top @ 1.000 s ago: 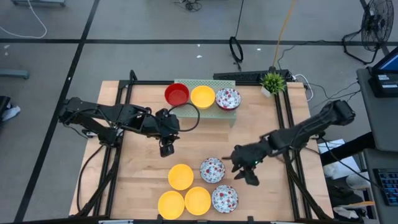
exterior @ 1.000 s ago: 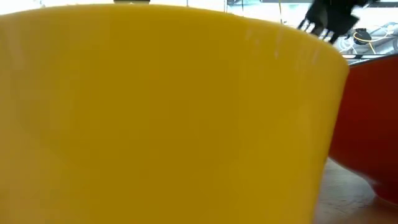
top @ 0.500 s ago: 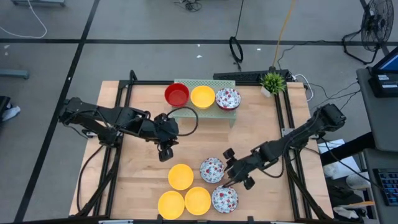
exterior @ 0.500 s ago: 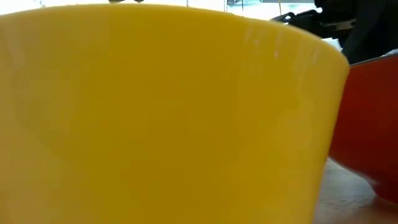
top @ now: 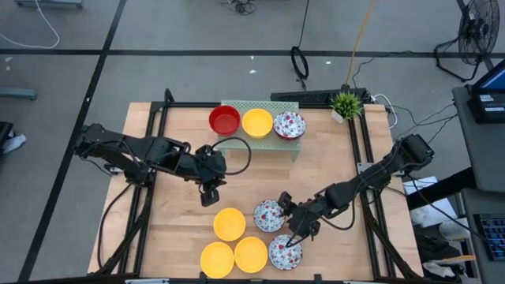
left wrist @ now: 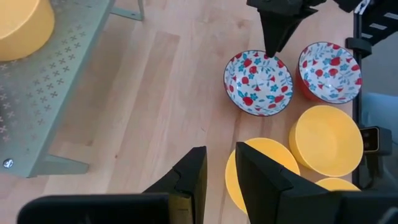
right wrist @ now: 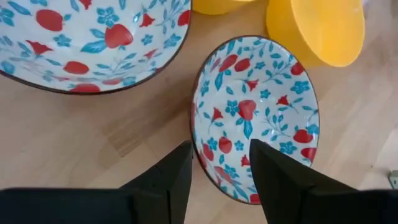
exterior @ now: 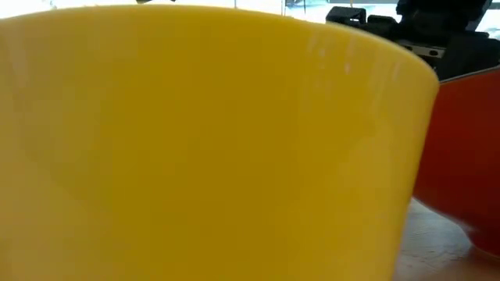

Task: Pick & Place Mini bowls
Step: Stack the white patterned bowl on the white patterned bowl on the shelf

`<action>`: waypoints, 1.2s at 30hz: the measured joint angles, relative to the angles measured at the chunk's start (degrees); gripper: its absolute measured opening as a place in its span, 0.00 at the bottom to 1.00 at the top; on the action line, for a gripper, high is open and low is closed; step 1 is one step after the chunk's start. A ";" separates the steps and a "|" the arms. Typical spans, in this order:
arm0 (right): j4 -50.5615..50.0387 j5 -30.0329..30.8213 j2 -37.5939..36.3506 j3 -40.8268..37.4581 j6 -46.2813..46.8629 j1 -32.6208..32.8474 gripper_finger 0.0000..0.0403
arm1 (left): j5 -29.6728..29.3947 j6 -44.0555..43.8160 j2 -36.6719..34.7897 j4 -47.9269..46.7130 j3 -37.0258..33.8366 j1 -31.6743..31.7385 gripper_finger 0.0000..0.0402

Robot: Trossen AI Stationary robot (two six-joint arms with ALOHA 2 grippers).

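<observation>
Three mini bowls, red [top: 224, 120], yellow [top: 257, 122] and floral [top: 289, 125], sit on the green rack [top: 237, 105] at the far edge. Near the front edge, three yellow bowls [top: 230, 224] and two floral bowls [top: 269, 214] [top: 285, 252] rest on the wood. My right gripper [top: 292, 235] hovers open and slanting down over the floral pair. In its wrist view its fingers [right wrist: 177, 168] stand either side of the nearer floral bowl's rim [right wrist: 198, 134], and no touch shows. My left gripper [left wrist: 221, 165] hangs at mid-table, slightly open, with nothing between its fingers.
A small potted plant [top: 346, 103] stands at the far right corner. Black frame rails [top: 364, 158] run along both table sides. In the low view one yellow bowl [exterior: 211, 140] fills the picture, with a red bowl [exterior: 461, 156] beside it. Bare wood lies between rack and near bowls.
My right gripper has sunk and gone a little toward the table's left, over the floral bowls. It has also rolled about its own axis. The bowls have stayed where they were.
</observation>
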 joint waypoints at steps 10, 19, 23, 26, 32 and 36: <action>-2.28 -0.17 0.04 0.00 -3.10 0.39 0.36 | -0.04 0.25 0.00 0.02 0.00 0.07 0.22; 0.19 4.97 6.50 0.02 -10.04 0.00 0.36 | -1.04 1.73 0.00 0.07 0.00 0.09 0.22; 3.53 9.16 7.52 0.04 -8.26 -0.26 0.31 | -1.59 2.23 0.00 0.09 0.00 0.09 0.22; 5.13 8.82 7.61 0.04 -4.12 -0.48 0.23 | -1.61 3.25 0.00 0.11 0.00 0.09 0.22; 6.36 8.88 7.61 0.04 6.35 -0.50 0.02 | -1.61 3.75 0.00 0.13 0.00 0.09 0.22; 6.38 8.84 7.61 0.02 12.57 -0.44 0.02 | -1.61 4.30 0.00 0.13 0.00 0.09 0.22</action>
